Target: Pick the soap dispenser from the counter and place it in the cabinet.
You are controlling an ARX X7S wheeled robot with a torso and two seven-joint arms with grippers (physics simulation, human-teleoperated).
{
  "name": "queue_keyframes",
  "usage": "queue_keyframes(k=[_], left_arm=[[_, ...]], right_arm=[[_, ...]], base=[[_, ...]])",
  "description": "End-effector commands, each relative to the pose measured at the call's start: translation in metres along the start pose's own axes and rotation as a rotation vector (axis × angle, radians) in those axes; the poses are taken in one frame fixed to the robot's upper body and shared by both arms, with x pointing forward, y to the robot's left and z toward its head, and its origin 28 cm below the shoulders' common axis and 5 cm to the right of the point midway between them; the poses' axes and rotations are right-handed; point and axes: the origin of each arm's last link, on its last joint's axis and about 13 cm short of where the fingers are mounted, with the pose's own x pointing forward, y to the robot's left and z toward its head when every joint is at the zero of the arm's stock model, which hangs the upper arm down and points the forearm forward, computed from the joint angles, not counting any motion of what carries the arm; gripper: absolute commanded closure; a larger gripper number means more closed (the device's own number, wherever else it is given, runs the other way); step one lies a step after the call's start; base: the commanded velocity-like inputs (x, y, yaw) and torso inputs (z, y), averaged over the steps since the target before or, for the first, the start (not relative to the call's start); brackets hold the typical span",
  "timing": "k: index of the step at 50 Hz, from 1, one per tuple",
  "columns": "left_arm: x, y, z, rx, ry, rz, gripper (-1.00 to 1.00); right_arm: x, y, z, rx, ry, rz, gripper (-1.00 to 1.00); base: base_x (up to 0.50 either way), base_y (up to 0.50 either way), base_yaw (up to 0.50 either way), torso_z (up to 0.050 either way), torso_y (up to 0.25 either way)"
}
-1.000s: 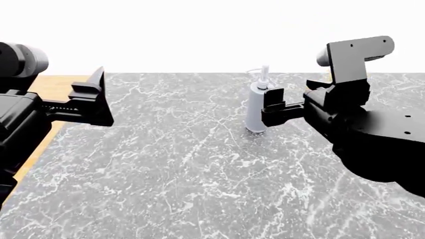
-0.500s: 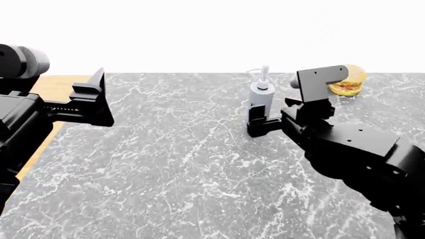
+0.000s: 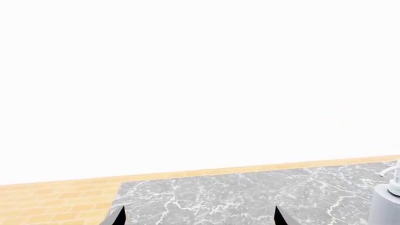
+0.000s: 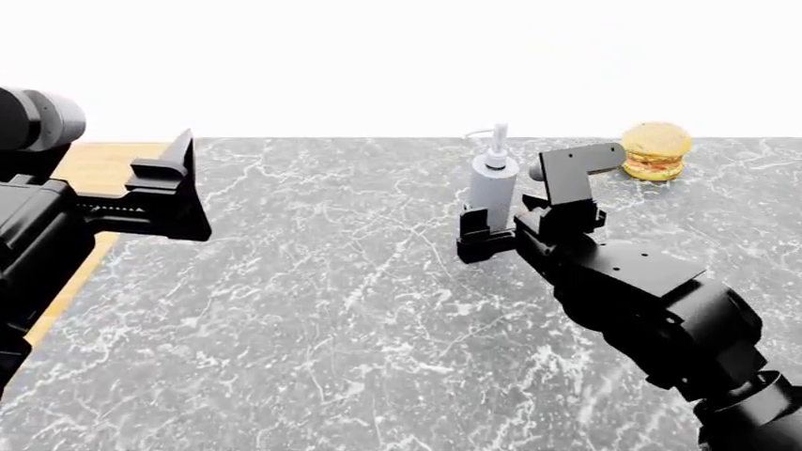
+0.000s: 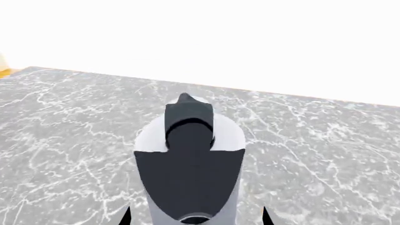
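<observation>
The soap dispenser [image 4: 491, 186], a pale grey bottle with a white pump, stands upright on the counter [image 4: 314, 310] with its grey veined stone top. My right gripper [image 4: 495, 235] is open, low at the bottle's base, one finger on each side. In the right wrist view the soap dispenser [image 5: 228, 136] fills the middle between the fingertips [image 5: 265, 216], with a small gap on each side. Over the counter's left edge my left gripper [image 4: 176, 197] hangs open and empty. The left wrist view catches the soap dispenser [image 3: 384, 206] at its border. The cabinet is out of view.
A burger [image 4: 655, 150] lies at the counter's far edge, right of the dispenser. Orange wooden floor [image 4: 107, 160] shows past the counter's left edge. Beyond the counter the background is plain white.
My right arm has dropped and moved in, so its gripper went from beside the bottle's upper body to straddling its base; the burger came into view. My left arm stayed put.
</observation>
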Motion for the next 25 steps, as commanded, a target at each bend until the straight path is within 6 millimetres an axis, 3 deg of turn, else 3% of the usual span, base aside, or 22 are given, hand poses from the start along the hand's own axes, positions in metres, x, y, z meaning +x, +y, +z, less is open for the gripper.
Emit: queue_keyframes(k=[1, 9, 10, 25], left_arm=[[-0.001, 0.001, -0.001, -0.004, 0.0, 0.003, -1.0], [0.0, 0.002, -0.003, -0.007, 0.003, 0.005, -1.0], [0.001, 0.002, -0.003, -0.008, 0.003, 0.005, -1.0], [-0.001, 0.004, -0.004, -0.014, 0.0, 0.008, -1.0]], right_arm=[[0.012, -0.002, -0.012, 0.005, 0.005, 0.006, -1.0], [0.015, -0.002, -0.015, 0.0, 0.0, 0.007, -1.0], [0.015, -0.002, -0.015, -0.002, -0.002, 0.007, 1.0], [-0.009, -0.003, -0.007, -0.035, -0.033, -0.01, 1.0]], base=[[0.0, 0.0, 0.0, 0.0, 0.0], [0.0, 0.0, 0.0, 0.0, 0.0], [0.0, 0.0, 0.0, 0.0, 0.0], [0.0, 0.0, 0.0, 0.0, 0.0]])
